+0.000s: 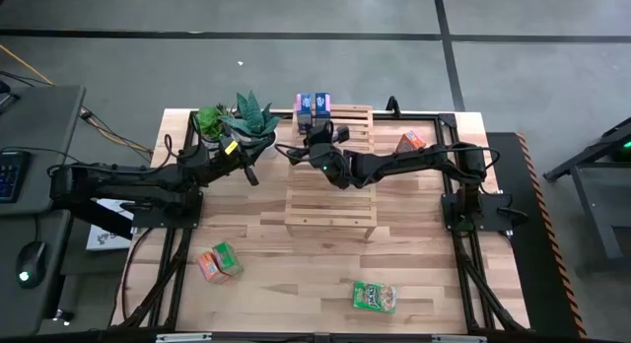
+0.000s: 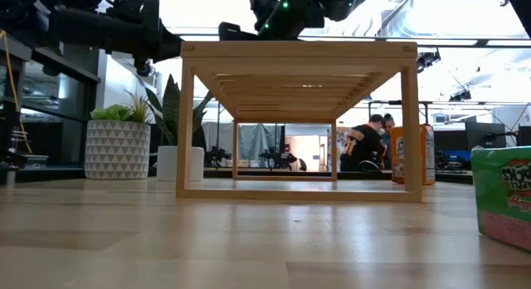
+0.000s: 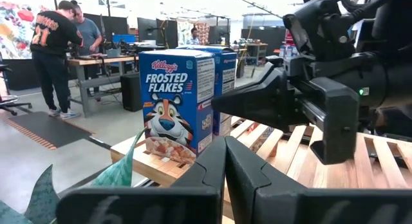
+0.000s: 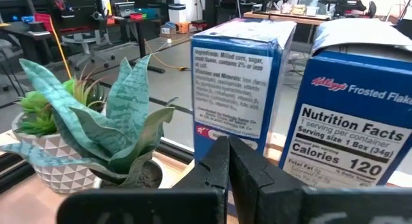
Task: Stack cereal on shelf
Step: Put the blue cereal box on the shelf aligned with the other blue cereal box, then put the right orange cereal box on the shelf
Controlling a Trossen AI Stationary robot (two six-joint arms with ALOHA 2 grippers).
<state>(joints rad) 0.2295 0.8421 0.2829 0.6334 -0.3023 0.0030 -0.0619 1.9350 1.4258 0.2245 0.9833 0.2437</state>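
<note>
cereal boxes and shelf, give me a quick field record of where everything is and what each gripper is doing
blue boxes: two, upright side by side on the far end of the shelf
orange boxes: one on the table right of the shelf; one at front left
green boxes: one touching that orange box; one lying flat at front right
left gripper: shut, empty, beside the potted plants
right gripper: shut, empty, over the shelf just short of the blue boxes
stacked so far: two of six
</note>
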